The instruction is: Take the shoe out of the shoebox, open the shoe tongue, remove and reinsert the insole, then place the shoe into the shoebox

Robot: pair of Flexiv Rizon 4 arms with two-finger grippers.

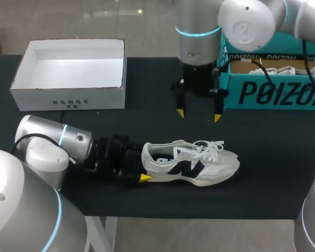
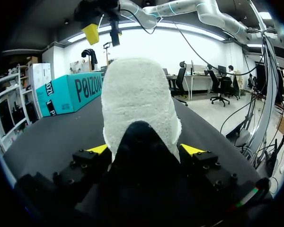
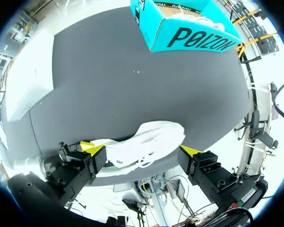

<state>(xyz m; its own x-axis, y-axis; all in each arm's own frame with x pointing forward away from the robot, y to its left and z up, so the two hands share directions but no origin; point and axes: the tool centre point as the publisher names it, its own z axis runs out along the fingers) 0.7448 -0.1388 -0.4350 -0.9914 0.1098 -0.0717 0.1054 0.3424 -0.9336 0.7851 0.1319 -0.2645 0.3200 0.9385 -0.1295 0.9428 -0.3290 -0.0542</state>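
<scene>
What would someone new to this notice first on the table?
A white shoe resting on its sole in the middle of the black table, its heel clamped by the left gripper. Behind it the right gripper hangs open above the table, beside a teal shoebox at the far right; an open white box sits far left.

Off to the side on my feed: teal box (image 1: 273,94), black table (image 1: 273,173).
I'm seeing the box open at the table's far right edge, something white with laces (image 1: 283,69) lying inside.
</scene>
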